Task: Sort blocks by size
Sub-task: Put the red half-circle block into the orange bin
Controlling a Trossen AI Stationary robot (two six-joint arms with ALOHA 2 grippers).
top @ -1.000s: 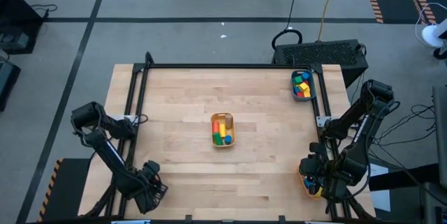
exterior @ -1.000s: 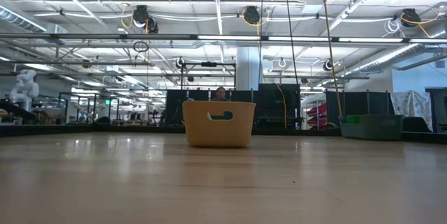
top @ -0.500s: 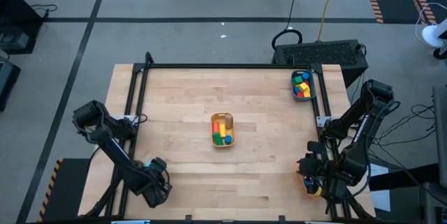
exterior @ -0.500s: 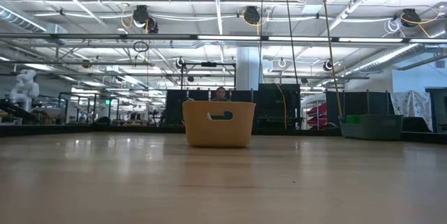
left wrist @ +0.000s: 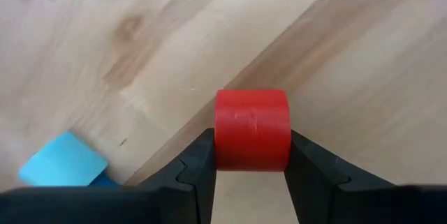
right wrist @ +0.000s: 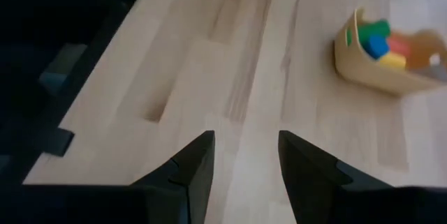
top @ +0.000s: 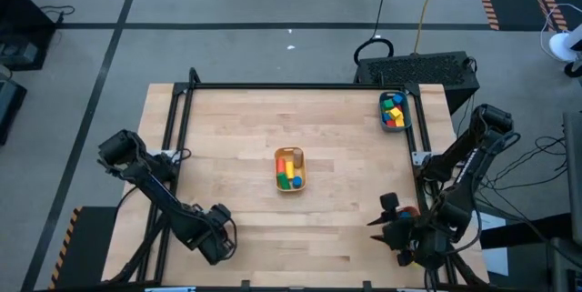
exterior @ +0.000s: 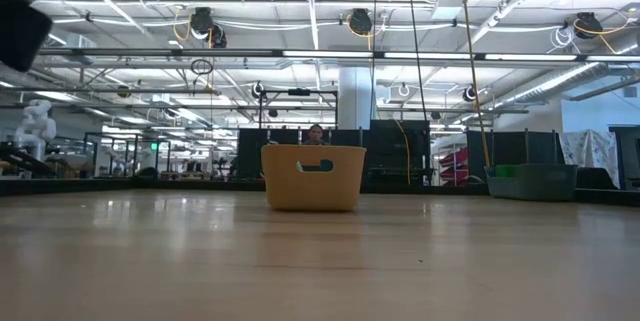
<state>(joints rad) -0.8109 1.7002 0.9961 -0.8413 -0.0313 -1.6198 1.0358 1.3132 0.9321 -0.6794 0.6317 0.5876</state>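
Note:
My left gripper (top: 218, 237) is over the table's near left part, shut on a red block (left wrist: 251, 130). A cyan block (left wrist: 63, 168) lies on the wood close beside it, seen only in the left wrist view. My right gripper (top: 386, 215) is open and empty over the table's near right part; its fingers (right wrist: 199, 161) stand apart over bare wood. More blocks lie in the tan bin (top: 290, 169) at the table's middle and in the teal bin (top: 394, 112) at the far right. My left gripper pinches the red block by two opposite sides (left wrist: 218, 140) between its two fingertips. The fingers come from above, pointing down at the table. The block seems clear of the wood, though I cannot tell for sure.
The tan bin (exterior: 313, 176) and teal bin (exterior: 532, 181) also show in the low view, with a person (exterior: 317, 134) far behind. A dark part of an arm (exterior: 20, 31) is at that view's upper left. Black rails (top: 273, 85) frame the table. Bare wood lies between the grippers.
My left gripper has gone toward the table's right edge, in over the near left part of the table. My right gripper has come from the near right corner toward the table's left side, and a dark arm part has come into the low view.

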